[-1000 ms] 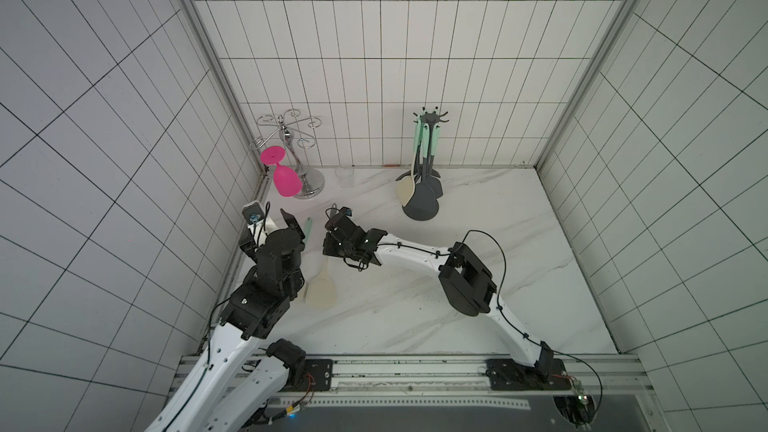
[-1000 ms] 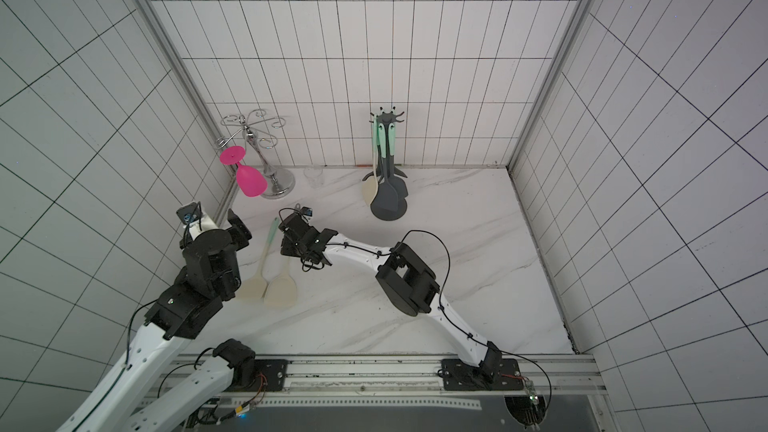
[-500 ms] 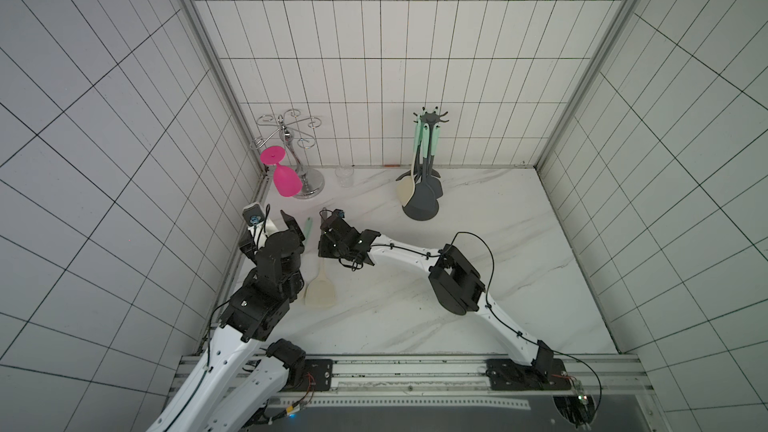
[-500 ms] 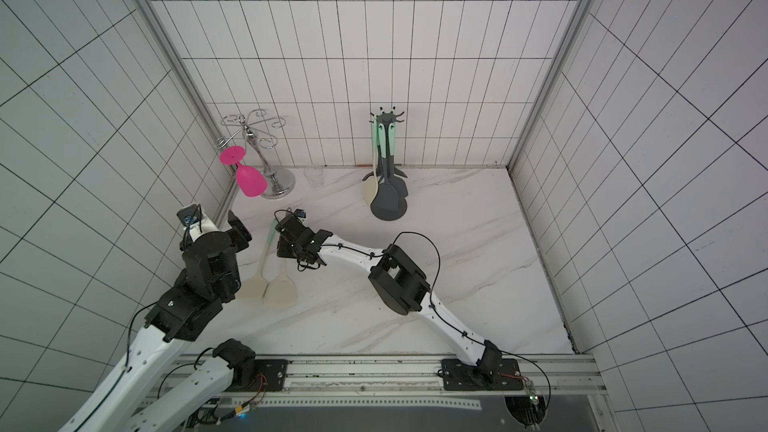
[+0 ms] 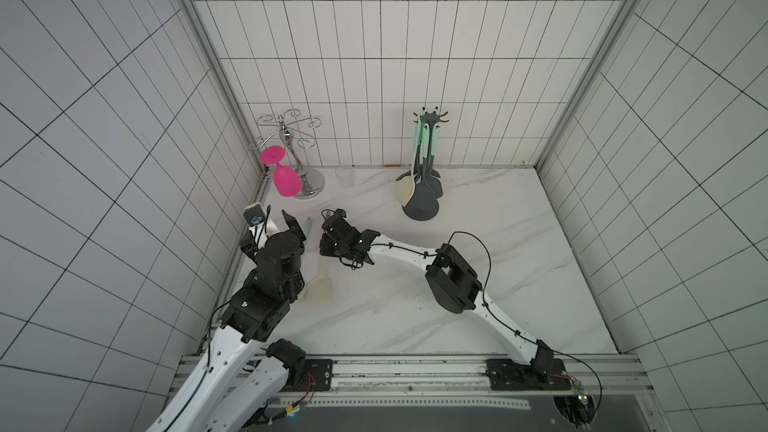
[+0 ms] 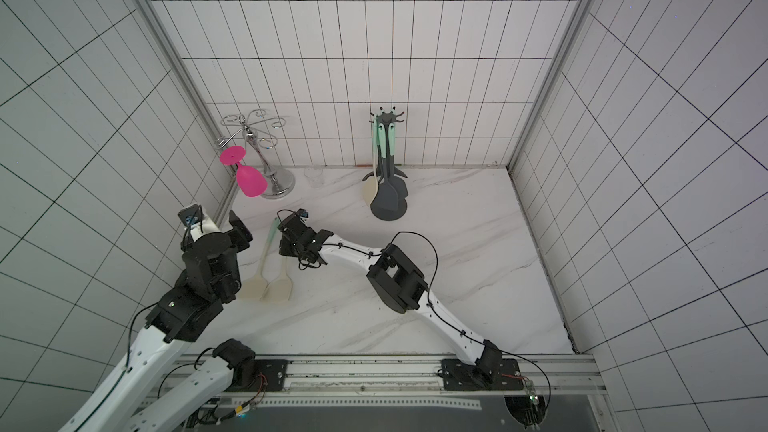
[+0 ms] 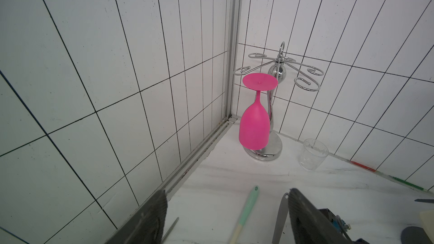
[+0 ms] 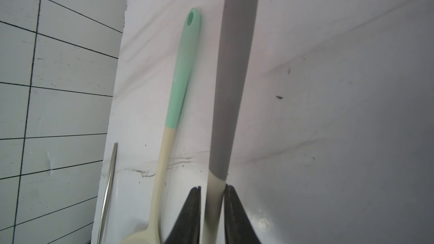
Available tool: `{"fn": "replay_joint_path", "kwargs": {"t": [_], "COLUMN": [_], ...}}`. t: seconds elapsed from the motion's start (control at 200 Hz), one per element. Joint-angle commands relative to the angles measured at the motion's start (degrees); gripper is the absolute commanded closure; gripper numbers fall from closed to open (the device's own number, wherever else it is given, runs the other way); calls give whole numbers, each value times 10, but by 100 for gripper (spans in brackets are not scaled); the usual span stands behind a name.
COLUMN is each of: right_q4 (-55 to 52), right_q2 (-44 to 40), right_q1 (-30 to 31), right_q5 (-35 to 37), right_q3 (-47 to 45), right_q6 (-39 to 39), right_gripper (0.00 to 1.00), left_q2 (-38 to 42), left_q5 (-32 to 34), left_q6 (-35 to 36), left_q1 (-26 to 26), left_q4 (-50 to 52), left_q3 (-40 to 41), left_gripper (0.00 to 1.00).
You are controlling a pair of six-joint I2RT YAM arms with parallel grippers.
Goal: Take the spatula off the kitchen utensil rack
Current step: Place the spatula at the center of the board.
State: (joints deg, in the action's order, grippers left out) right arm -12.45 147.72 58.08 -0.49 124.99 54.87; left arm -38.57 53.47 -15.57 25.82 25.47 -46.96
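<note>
The spatula (image 6: 280, 288), cream head and shaft with a grey handle (image 8: 234, 66), slants with its handle up off the marble near the left wall. My right gripper (image 8: 212, 187) sits low over its cream shaft; the jaws stand slightly open, with a thin gap on one side, and in a top view it shows (image 5: 324, 249) just behind the head. My left gripper (image 7: 229, 207) hangs open and empty beside the grey handle (image 7: 280, 219). The kitchen utensil rack (image 5: 428, 147) stands at the back wall with several utensils hanging from its hooks, also seen in a top view (image 6: 388, 139).
A second cream spatula with a mint handle (image 8: 185, 71) lies between the spatula and the left wall, and a thin metal rod (image 8: 109, 184) lies by the wall. A chrome glass holder (image 5: 307, 187) with a pink glass (image 7: 254, 123) and a clear cup (image 7: 313, 153) stand at the back left.
The right gripper has shifted slightly left and its jaws have parted a little from the spatula's shaft. The spatula's head has come down toward the table. The left arm has not moved.
</note>
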Motion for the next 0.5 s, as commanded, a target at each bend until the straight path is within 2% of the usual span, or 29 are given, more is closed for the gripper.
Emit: {"fn": "replay_joint_path", "kwargs": {"t": [0.0, 0.25, 0.44, 0.5], "right_q4": [9, 13, 15, 18], "right_q2": [21, 3, -90, -131], "right_q1": [-7, -12, -12, -10], "right_q5": [20, 5, 32, 49], "right_q3": [-8, -8, -59, -87], "right_q6": [18, 9, -54, -96], "right_gripper": [73, 66, 62, 61], "left_q2": [4, 1, -8, -11], "left_q5": [-2, -3, -17, -27], "left_q6": [7, 10, 11, 13], "left_q1": [1, 0, -1, -1], "left_q4": [-8, -11, -13, -13], "left_q3": [6, 8, 9, 9], "left_gripper": [21, 21, 21, 21]}}
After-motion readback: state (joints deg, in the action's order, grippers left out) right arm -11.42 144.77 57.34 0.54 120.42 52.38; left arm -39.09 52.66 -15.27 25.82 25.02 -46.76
